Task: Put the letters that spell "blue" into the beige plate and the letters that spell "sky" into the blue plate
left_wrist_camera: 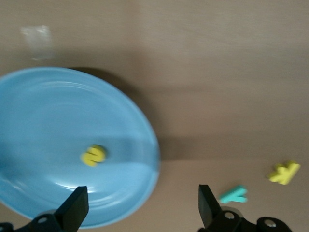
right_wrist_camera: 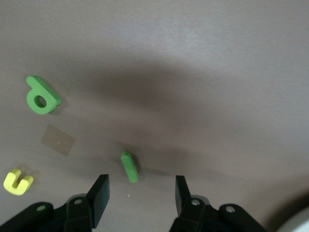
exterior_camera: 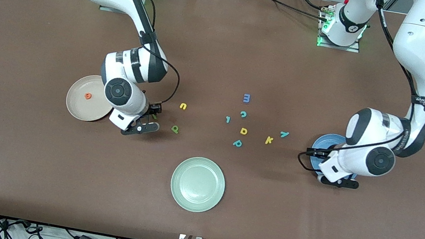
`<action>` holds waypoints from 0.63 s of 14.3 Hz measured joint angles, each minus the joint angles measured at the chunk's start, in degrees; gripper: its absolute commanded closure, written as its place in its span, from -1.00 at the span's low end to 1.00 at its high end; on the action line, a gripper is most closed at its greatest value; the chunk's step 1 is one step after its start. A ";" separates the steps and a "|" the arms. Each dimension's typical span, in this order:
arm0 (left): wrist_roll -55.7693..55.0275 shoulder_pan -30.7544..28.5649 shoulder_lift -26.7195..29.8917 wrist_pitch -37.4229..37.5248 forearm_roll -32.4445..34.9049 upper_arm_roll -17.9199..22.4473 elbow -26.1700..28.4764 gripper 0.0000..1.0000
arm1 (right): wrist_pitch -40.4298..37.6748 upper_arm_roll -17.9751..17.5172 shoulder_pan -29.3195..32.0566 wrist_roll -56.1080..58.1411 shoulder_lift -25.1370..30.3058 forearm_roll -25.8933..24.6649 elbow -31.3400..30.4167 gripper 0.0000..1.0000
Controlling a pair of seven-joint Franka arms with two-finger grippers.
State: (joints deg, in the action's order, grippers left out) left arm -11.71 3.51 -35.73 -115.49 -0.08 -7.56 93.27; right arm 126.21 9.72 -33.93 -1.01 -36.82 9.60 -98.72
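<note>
The beige plate holds the orange "e". Beside it my right gripper hangs open, low over the table. The dark green "l" lies just ahead of its fingertips and is not held. The green "b" and the yellow "u" lie close by. My left gripper stands open over the rim of the blue plate, which holds the yellow "s". On the table beside that plate lie the teal "y" and the yellow "k".
A pale green plate sits nearer the front camera, mid-table. Other letters lie in the middle: a blue "m", a teal "c", a teal hooked piece, a yellow "d" and a teal "p".
</note>
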 measured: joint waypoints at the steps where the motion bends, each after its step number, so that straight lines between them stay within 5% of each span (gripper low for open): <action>1: -2.52 0.61 -0.02 -0.02 0.00 -1.05 0.03 -1.00 | 0.91 -0.01 -0.33 0.00 -0.48 0.05 0.00 -0.23; 9: -7.03 8.95 -0.22 -17.28 0.02 -2.01 8.69 -0.90 | 3.21 -0.02 -1.31 0.03 -2.74 0.06 0.32 0.13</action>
State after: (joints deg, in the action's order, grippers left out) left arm -18.74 12.46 -35.95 -132.77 -0.05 -9.57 101.96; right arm 129.42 9.70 -35.24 -0.98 -39.56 9.67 -98.40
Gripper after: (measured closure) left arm 0.000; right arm 0.493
